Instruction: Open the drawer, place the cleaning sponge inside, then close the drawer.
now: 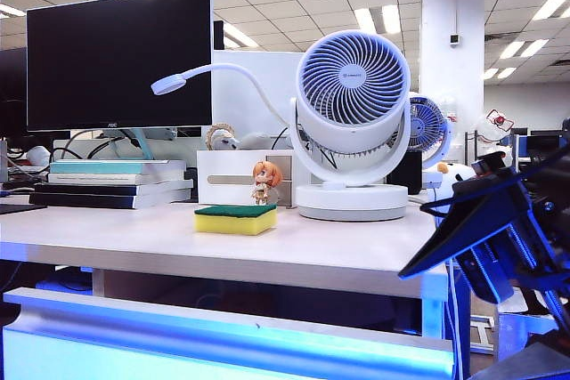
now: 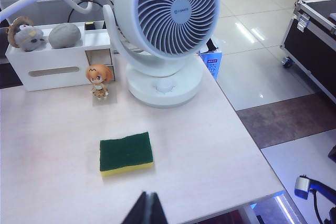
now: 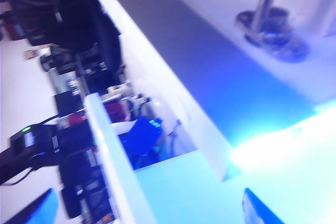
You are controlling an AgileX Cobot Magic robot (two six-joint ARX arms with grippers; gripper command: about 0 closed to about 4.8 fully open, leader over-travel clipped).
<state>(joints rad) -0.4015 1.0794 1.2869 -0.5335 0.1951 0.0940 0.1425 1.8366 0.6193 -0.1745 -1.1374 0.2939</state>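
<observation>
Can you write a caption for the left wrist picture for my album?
Shut left gripper hovers above a green-topped yellow sponge lying on the desk before a white fan.

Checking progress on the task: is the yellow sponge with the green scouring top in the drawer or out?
Out. The yellow sponge with the green scouring top lies flat on the pale desktop, in front of the white fan.

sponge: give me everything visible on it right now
The cleaning sponge is a small rectangular block: yellow foam body with a thin dark green scouring layer on top. It lies flat, green side up, on the pale desk, in front of the small orange-haired figurine and the white fan, apart from both. Nothing touches it but the desk; neither gripper is on it. It looks dry and undeformed.
</observation>
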